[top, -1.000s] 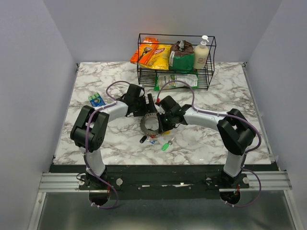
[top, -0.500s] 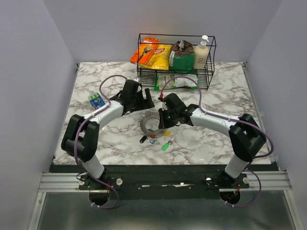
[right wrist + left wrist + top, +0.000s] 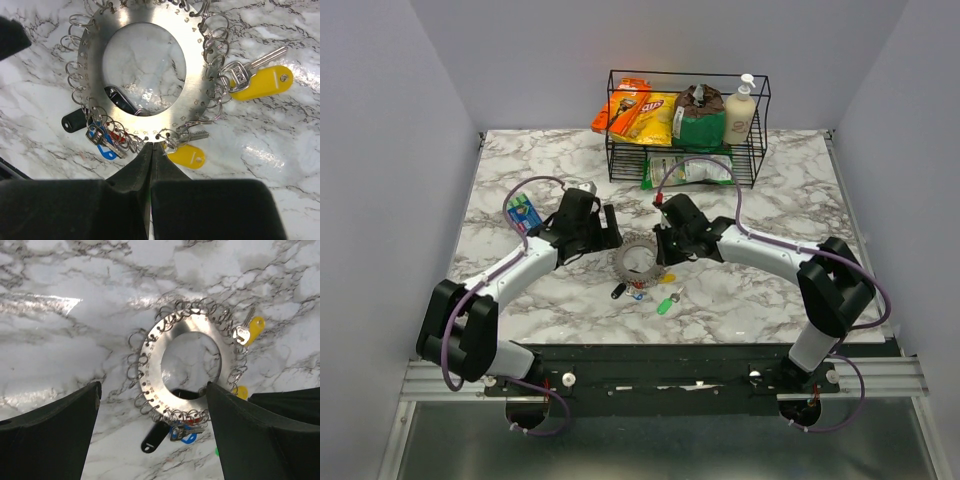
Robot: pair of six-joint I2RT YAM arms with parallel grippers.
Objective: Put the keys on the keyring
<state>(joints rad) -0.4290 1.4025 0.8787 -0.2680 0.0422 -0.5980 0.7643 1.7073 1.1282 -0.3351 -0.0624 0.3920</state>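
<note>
Holding right pincer (image 3: 151, 150) pressed together, tips meeting near rim of keyring (image 3: 197, 80); unclear whether pinching it. Noting keyring lying flat on surface (image 3: 280, 150) just ahead of those tips, yellow, blue and black keys (image 3: 260, 80) clustering at its loops to either side. Holding left pincer (image 3: 153, 387) spread wide at ring's far side.
</note>
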